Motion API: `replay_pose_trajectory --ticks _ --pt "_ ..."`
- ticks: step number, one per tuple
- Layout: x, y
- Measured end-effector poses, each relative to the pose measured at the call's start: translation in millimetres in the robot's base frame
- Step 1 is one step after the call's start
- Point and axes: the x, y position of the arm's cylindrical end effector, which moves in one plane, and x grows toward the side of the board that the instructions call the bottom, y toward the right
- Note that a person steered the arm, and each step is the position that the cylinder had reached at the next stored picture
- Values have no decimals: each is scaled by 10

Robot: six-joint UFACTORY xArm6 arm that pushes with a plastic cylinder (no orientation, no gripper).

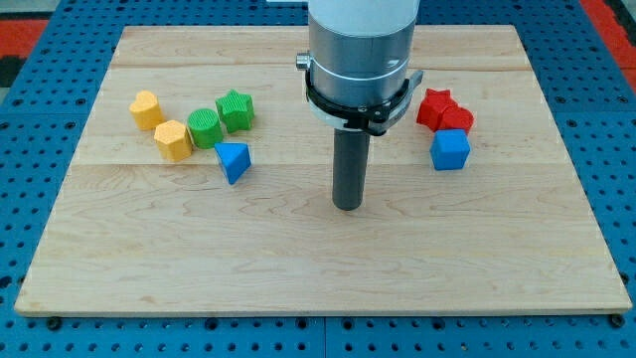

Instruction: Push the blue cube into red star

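1. Rig: the arm carries no pincer, so nothing is clenched or released. It ends in a dark rod, and my tip (348, 207) rests on the wooden board (318, 278) near its centre, touching no block.
2. Task item: the blue cube (450, 150) lies at about 2 o'clock from my tip, well apart from it, toward the view's right.
3. Target: the red star (434, 105) sits at roughly 11 o'clock from the cube. A second red block (458, 120), shape unclear, lies against the star and appears to touch the cube's top edge.
4. Assessment: the cube looks already near or at the star. Whether they actually touch cannot be confirmed.
5. Recommended method: bring my tip round to the cube's 5 o'clock side, then push toward 11 o'clock, through the cube's centre, slowly, so that it does not rotate or slide off.
6. Risk: the red block between may be shoved along.
7. Bystanders: a blue triangular block (234, 160), two green blocks (205, 127) (236, 108) and two yellow blocks (146, 108) (173, 139) lie at about 10 o'clock from my tip, well clear.
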Motion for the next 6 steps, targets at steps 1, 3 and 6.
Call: replay_pose_trajectory --ticks 1,3,6 --pt "46 102" --pt "35 1340" --pt "-764 1283"
